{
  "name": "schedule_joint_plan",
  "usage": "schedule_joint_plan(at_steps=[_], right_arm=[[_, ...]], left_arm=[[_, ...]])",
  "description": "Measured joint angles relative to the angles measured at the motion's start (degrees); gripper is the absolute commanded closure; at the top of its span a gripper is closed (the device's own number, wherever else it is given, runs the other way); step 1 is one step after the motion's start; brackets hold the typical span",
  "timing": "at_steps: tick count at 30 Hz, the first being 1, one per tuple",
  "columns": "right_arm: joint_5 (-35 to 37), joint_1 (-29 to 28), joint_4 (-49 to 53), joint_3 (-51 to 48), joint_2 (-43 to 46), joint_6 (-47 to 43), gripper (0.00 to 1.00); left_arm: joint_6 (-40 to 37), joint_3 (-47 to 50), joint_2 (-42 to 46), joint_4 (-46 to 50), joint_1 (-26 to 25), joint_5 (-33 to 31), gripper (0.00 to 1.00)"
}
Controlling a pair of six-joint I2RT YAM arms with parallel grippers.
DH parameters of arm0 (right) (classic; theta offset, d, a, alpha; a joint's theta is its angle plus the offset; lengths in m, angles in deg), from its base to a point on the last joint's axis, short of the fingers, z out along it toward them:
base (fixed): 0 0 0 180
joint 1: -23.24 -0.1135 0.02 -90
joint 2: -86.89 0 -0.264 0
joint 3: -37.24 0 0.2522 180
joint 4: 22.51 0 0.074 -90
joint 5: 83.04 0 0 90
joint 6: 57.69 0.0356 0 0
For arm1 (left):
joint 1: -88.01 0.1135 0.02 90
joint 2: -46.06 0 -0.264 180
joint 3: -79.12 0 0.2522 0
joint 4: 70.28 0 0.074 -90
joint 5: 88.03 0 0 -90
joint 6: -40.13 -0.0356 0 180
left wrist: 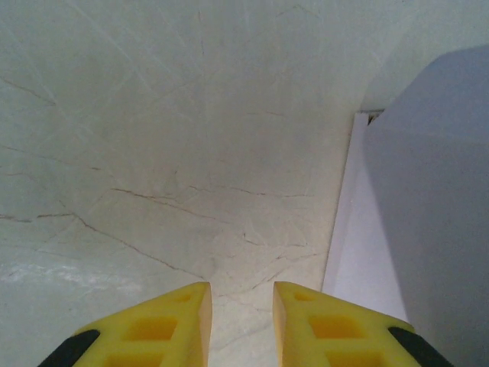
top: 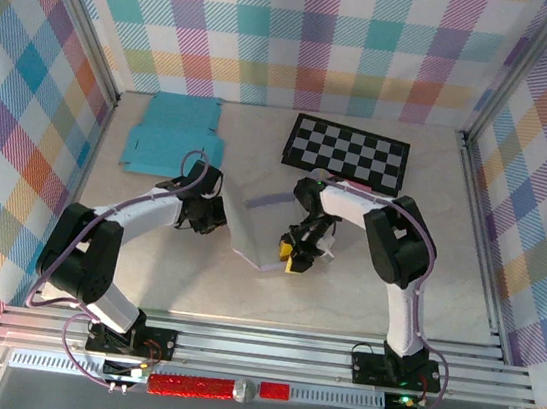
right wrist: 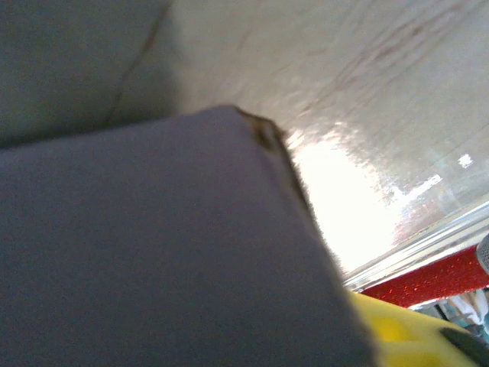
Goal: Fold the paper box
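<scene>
The white paper box point(top: 251, 224) lies partly folded in the middle of the table, one panel raised. My left gripper point(top: 213, 219) sits at its left edge. In the left wrist view the left gripper point(left wrist: 241, 290) is open, with a narrow gap and only bare table between the yellow fingers point(left wrist: 328, 325). The paper box point(left wrist: 428, 229) stands just to their right. My right gripper point(top: 294, 258) is at the box's near right corner. In the right wrist view the paper box point(right wrist: 153, 252) covers the jaws. One yellow finger point(right wrist: 397, 329) peeks out beneath it.
A flat blue box blank point(top: 174, 133) lies at the back left. A black-and-white checkerboard point(top: 347, 152) lies at the back right. Checked walls close in the table point(top: 444, 288) on three sides. A metal rail point(top: 255, 348) runs along the near edge.
</scene>
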Motion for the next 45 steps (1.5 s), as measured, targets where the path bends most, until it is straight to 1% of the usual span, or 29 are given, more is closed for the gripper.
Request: schedule_joint_plan(at_steps=[2,4,10,13,16,21,24,27,33,36,43,45], right_arm=[[0.2,0.1,-0.2,-0.1,1.6,-0.4,0.37],[1.0,0.3,0.0,0.3,4.0,-1.9,0.34],[3.1,1.2,3.0,7.9,8.8,-10.9,0.35],[6.0,1.2,4.6,13.2,9.3,-18.4,0.38],[8.2,1.5,5.2,18.6,9.3,-27.5,0.44],[9.0,1.5,5.0,26.9,9.3,-41.3,0.43],[8.6,1.4,4.9,29.6,8.9,-46.4,0.41],[8.5,1.1,5.2,32.7,7.4,-49.2,0.41],[8.6,-0.6,6.2,38.2,2.7,-50.8,0.4],[9.0,-1.3,7.5,40.7,0.6,-51.0,0.43],[10.6,-1.6,10.5,45.6,-2.7,-50.9,0.46],[11.3,-1.6,11.6,47.3,-3.7,-50.9,0.49]], left_arm=[[0.0,-0.5,-0.1,-0.1,0.0,0.0,0.74],[0.0,-1.6,-0.4,-0.3,0.0,0.1,0.74],[0.0,-4.4,-1.8,-1.6,0.0,0.5,0.74],[0.0,-5.2,-2.1,-2.2,0.0,0.7,0.74],[0.0,-6.4,-2.6,-2.7,0.0,1.1,0.74],[0.3,-8.5,-3.9,-4.3,0.0,2.8,0.74],[0.5,-10.0,-4.9,-5.6,-0.2,3.7,0.74],[0.6,-11.4,-5.9,-5.9,-0.6,4.3,0.74],[1.7,-13.2,-6.9,-7.1,-2.3,5.2,0.75],[2.0,-13.5,-6.9,-7.2,-3.0,5.1,0.75],[2.4,-14.6,-7.5,-7.3,-4.5,5.2,0.76],[2.6,-14.7,-7.5,-7.3,-4.7,5.2,0.77]])
